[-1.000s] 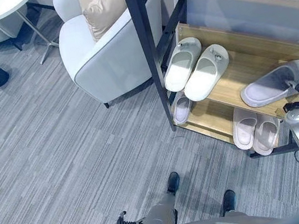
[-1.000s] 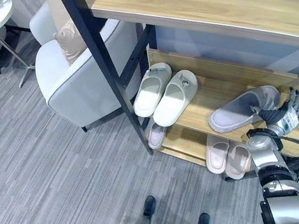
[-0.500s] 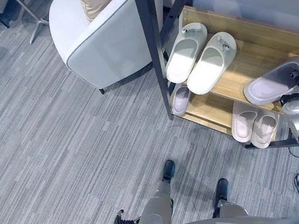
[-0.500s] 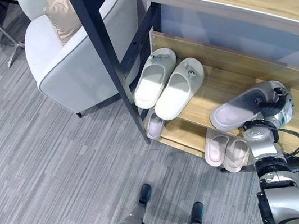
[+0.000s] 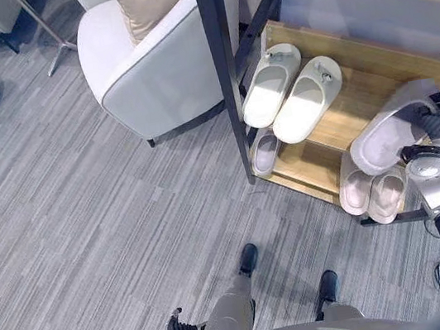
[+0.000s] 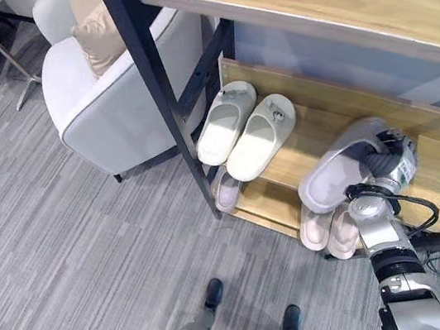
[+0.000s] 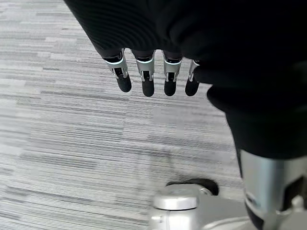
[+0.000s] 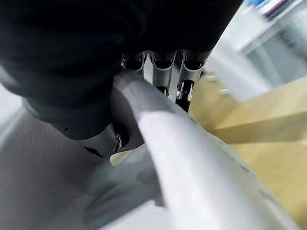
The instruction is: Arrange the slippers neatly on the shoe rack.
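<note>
The right hand grips the grey slipper at its toe end, fingers and thumb curled over the strap. The slipper is tilted above the middle shelf of the shoe rack, long axis running diagonally, heel pointing down and out toward the rack's front edge, toe raised toward the back. A white pair lies side by side on the same shelf, heels outward. A pink pair sits on the lower shelf. The left hand hangs over the floor, fingers straight, empty.
</note>
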Robot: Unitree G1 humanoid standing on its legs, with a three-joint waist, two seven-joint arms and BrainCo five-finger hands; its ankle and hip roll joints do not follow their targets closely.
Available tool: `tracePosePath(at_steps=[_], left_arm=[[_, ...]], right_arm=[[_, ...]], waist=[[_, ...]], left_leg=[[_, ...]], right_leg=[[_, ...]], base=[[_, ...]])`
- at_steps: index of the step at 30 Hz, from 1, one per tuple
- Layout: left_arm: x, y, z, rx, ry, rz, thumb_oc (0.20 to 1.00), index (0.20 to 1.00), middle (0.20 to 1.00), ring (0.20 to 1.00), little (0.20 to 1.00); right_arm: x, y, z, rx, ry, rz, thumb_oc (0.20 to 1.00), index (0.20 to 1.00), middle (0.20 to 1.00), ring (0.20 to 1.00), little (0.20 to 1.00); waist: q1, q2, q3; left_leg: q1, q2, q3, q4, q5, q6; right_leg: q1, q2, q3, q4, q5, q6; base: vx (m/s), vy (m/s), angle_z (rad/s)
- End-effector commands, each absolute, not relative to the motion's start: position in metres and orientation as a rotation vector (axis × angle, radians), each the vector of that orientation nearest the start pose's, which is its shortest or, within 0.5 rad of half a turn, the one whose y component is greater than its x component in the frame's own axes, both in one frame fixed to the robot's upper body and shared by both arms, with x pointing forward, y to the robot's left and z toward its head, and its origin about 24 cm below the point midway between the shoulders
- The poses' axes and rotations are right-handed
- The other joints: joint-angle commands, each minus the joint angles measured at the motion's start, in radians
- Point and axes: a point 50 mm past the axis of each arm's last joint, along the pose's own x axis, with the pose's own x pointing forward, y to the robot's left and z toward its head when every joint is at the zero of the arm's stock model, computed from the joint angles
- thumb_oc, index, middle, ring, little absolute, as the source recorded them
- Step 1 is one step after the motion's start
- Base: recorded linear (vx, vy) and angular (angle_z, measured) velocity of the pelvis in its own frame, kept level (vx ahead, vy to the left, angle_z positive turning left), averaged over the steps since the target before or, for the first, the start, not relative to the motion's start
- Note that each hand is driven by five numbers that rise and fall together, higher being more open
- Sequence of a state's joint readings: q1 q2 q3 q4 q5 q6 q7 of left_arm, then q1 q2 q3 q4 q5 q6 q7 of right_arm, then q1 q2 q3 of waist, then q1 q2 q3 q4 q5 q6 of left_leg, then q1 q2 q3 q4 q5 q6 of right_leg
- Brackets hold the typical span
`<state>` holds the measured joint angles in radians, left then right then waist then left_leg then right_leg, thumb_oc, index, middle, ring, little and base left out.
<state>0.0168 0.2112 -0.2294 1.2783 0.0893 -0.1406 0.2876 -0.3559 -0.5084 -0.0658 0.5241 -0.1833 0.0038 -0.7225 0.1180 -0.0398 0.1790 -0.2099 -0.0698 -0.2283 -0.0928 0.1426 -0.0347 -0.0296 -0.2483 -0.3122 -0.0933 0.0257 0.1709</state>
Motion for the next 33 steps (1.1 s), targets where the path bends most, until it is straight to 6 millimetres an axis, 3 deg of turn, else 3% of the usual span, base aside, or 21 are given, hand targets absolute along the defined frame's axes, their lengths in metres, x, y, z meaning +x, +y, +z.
tracePosePath(at_steps=[1,3,7,12,13,18,22,25,26,27,29,30,32,33], left_arm=[[0.068,0.220,-0.167,0.475,1.180,0.093,1.000,1.000,1.000,1.000,1.000],[0.065,0.223,-0.167,0.458,1.185,0.108,1.000,1.000,1.000,1.000,1.000],[0.060,0.230,-0.166,0.433,1.187,0.140,1.000,1.000,1.000,1.000,1.000],[0.053,0.229,-0.167,0.424,1.202,0.127,1.000,1.000,1.000,1.000,1.000],[0.044,0.227,-0.169,0.402,1.241,0.120,1.000,1.000,1.000,1.000,1.000],[0.024,0.230,-0.171,0.340,1.308,0.140,1.000,1.000,1.000,1.000,1.000],[0.027,0.229,-0.170,0.342,1.292,0.137,1.000,1.000,1.000,1.000,1.000],[0.042,0.225,-0.169,0.352,1.228,0.116,1.000,1.000,1.000,1.000,1.000],[0.046,0.224,-0.169,0.345,1.210,0.123,1.000,1.000,1.000,1.000,1.000],[0.049,0.220,-0.169,0.339,1.199,0.113,1.000,1.000,1.000,1.000,1.000],[0.044,0.219,-0.170,0.345,1.226,0.109,1.000,1.000,1.000,1.000,1.000],[0.033,0.221,-0.172,0.343,1.274,0.123,1.000,1.000,1.000,1.000,1.000],[0.035,0.229,-0.170,0.422,1.272,0.075,1.000,1.000,1.000,1.000,1.000],[0.042,0.242,-0.166,0.427,1.249,0.130,1.000,1.000,1.000,1.000,1.000]], right_arm=[[0.291,-0.304,0.098,-0.842,-0.186,-0.720,0.200,0.200,0.200,0.200,0.200],[0.285,-0.291,0.099,-0.867,-0.230,-0.624,0.200,0.200,0.200,0.200,0.200],[0.241,-0.255,0.076,-0.795,-0.250,-0.332,0.200,0.200,0.200,0.200,0.200],[0.221,-0.248,0.059,-0.802,-0.185,-0.211,0.200,0.200,0.200,0.200,0.200],[0.215,-0.240,0.051,-0.727,-0.165,-0.158,0.200,0.200,0.200,0.200,0.200],[0.205,-0.242,0.052,-0.675,-0.156,-0.124,0.200,0.200,0.200,0.200,0.200],[0.198,-0.247,0.051,-0.639,-0.138,-0.127,0.200,0.200,0.200,0.200,0.200],[0.194,-0.251,0.042,-0.610,-0.088,-0.148,0.200,0.200,0.200,0.200,0.200],[0.197,-0.250,0.041,-0.624,-0.090,-0.147,0.200,0.200,0.200,0.200,0.200],[0.203,-0.247,0.041,-0.636,-0.104,-0.152,0.200,0.200,0.200,0.200,0.200],[0.202,-0.245,0.039,-0.629,-0.095,-0.151,0.200,0.200,0.200,0.200,0.200],[0.199,-0.240,0.029,-0.583,-0.058,-0.167,0.200,0.200,0.200,0.200,0.200],[0.196,-0.234,0.022,-0.555,-0.030,-0.165,0.200,0.200,0.200,0.200,0.200],[0.195,-0.231,0.019,-0.557,-0.016,-0.157,0.200,0.200,0.200,0.200,0.200]], waist=[[0.004,-0.014,-0.055],[0.000,-0.021,-0.064],[-0.025,-0.032,-0.100],[-0.037,-0.027,-0.111],[-0.044,-0.022,-0.120],[-0.058,-0.006,-0.119],[-0.065,-0.003,-0.112],[-0.071,-0.012,-0.054],[-0.059,-0.015,-0.041],[-0.050,-0.008,-0.034],[-0.060,-0.001,-0.042],[-0.079,-0.003,-0.064],[-0.095,-0.017,-0.081],[-0.107,-0.019,-0.072]], left_leg=[[0.070,0.005,0.034,0.006,-0.164,-0.001],[0.097,0.012,0.041,0.006,-0.172,0.000],[0.177,0.042,0.065,0.006,-0.191,-0.001],[0.216,0.057,0.063,0.006,-0.196,-0.006],[0.244,0.071,0.061,0.006,-0.193,-0.017],[0.241,0.102,0.044,0.016,-0.169,-0.047],[0.218,0.111,0.039,0.045,-0.164,-0.057],[0.111,0.114,0.078,0.178,-0.152,-0.089],[0.074,0.120,0.070,0.188,-0.144,-0.093],[0.062,0.118,0.013,0.159,-0.149,-0.085],[0.073,0.123,0.011,0.138,-0.150,-0.080],[0.072,0.083,0.028,0.165,-0.173,-0.050],[0.086,0.047,0.067,0.180,-0.209,-0.016],[0.100,0.035,0.086,0.187,-0.219,0.004]], right_leg=[[-0.009,-0.018,0.010,0.068,-0.009,0.009],[0.014,-0.009,0.016,0.065,-0.013,0.008],[0.073,0.028,0.042,0.064,-0.041,-0.002],[0.107,0.042,0.043,0.080,-0.066,-0.014],[0.136,0.056,0.047,0.087,-0.085,-0.028],[0.152,0.091,0.045,0.083,-0.107,-0.057],[0.160,0.098,0.027,0.077,-0.104,-0.062],[0.173,0.068,-0.003,0.084,-0.108,-0.062],[0.162,0.060,0.003,0.095,-0.104,-0.059],[0.141,0.049,0.032,0.103,-0.095,-0.045],[0.132,0.043,0.045,0.112,-0.090,-0.038],[0.110,-0.022,0.084,0.145,-0.068,-0.018],[0.086,-0.063,0.125,0.189,-0.061,-0.011],[0.043,-0.071,0.159,0.268,-0.032,-0.015]], base=[[0.04,-0.018,-0.01],[0.00,-0.013,-0.07],[-0.02,-0.043,-0.35],[-0.05,-0.064,-0.11],[-0.09,-0.141,-0.06],[-0.14,-0.135,0.02],[-0.10,-0.025,0.16],[-0.16,0.113,0.36],[-0.09,0.261,0.60],[0.00,0.297,0.37],[0.08,0.350,-0.17],[0.12,0.456,-0.23],[0.19,0.553,-0.37],[0.14,0.398,-0.55]])
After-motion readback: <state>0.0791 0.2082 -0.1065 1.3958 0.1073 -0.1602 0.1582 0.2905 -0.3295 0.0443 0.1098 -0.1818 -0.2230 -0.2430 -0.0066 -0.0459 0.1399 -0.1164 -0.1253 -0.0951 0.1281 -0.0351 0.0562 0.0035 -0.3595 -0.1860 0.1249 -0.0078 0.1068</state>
